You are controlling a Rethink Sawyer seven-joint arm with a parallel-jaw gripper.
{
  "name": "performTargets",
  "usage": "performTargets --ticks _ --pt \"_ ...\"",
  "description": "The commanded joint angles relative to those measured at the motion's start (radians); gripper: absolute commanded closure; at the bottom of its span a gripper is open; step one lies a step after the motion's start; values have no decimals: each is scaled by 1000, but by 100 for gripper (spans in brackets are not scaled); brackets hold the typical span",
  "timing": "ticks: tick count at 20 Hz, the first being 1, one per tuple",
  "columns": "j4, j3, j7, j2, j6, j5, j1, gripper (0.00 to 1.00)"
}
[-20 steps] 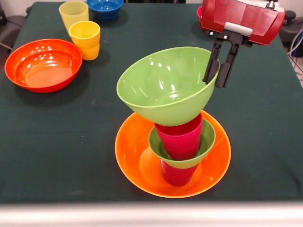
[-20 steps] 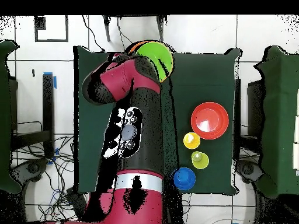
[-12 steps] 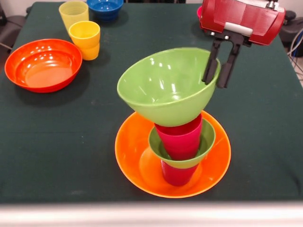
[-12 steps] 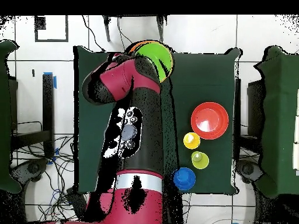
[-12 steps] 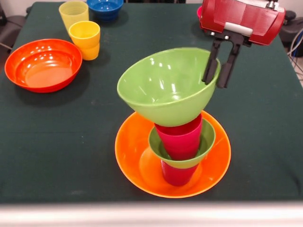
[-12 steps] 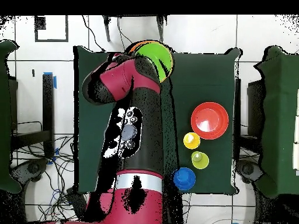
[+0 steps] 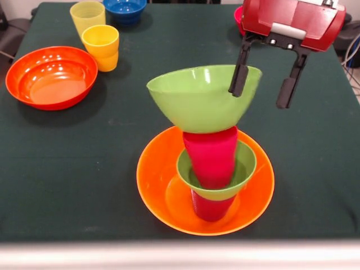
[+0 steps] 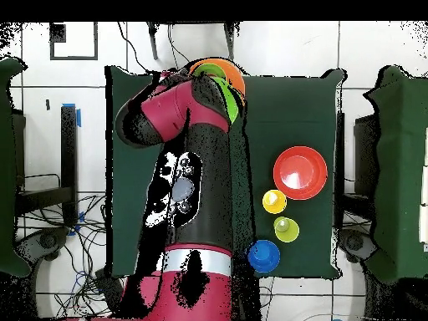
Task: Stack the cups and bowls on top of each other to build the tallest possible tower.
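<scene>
The tower stands at the front middle of the table. A large yellow-orange bowl [image 7: 163, 194] is its base. In it stands a cup that looks dark red [image 7: 211, 209]. On that sit the small green bowl [image 7: 245, 163], the red-pink cup [image 7: 211, 157] and the large green bowl [image 7: 197, 107], which is tipping away to the back. My gripper [image 7: 263, 81] is open at the green bowl's right rim. One finger [image 7: 239, 73] stands in front of the rim and the other hangs clear to the right. In the overhead view my arm hides most of the tower; parts of the green bowl [image 8: 231, 92] show.
A wide orange-red bowl [image 7: 50, 76] sits at the left, with the yellow-orange cup [image 7: 101, 46], the pale yellow cup [image 7: 87, 14] and the small blue bowl [image 7: 125, 8] behind it. A red-pink edge [image 7: 237, 14] shows behind my gripper.
My gripper has opened and let go of the large green bowl. The bowl has tipped away to the back on the red-pink cup.
</scene>
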Motion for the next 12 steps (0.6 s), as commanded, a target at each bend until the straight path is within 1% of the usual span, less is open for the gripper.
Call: performTargets --ticks 1,12 --pt "-18 62 -148 41 136 -40 15 0" --pt "-22 57 -146 43 135 -41 17 0"
